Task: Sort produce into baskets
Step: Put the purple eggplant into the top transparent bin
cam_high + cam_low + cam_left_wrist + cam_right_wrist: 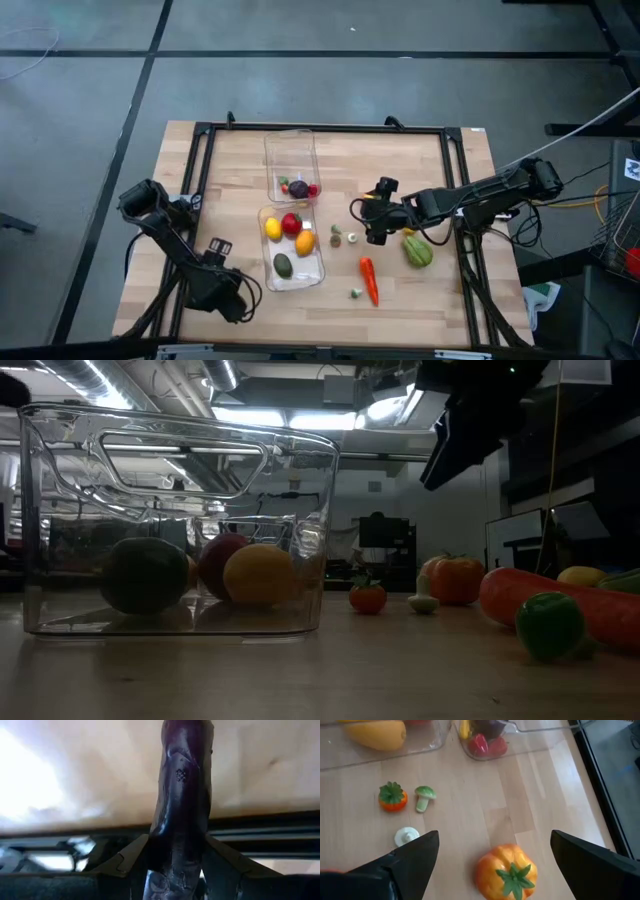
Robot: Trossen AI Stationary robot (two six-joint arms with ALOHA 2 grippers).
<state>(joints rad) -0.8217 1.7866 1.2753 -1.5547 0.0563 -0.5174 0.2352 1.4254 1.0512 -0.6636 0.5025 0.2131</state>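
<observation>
My left gripper (232, 298) is near the table's near left edge, shut on a dark purple aubergine (182, 795); in the high view the gripper hides the aubergine. My right gripper (495, 835) is open and raised above an orange pepper (506, 872), which rests on the table right of the bins. It also shows in the high view (362, 220). Two clear bins stand mid-table. The near bin (315, 275) holds a lemon (272, 228), a red fruit, an orange fruit and an avocado (283, 265). The far bin (290, 150) holds a purple piece and small red pieces. My left gripper pinches the aubergine between its two fingers (127, 862), one on each long side. The fingers lie along it, and its long body (180, 840) sticks out ahead past the fingertips. Its rear end is hidden at the frame's edge.
Loose on the table right of the bins are a small tomato (392, 797), a mushroom (424, 797), a white piece (406, 836), a carrot (369, 280), a green vegetable (417, 250) and a small green piece (355, 293). A black frame (320, 127) borders the table.
</observation>
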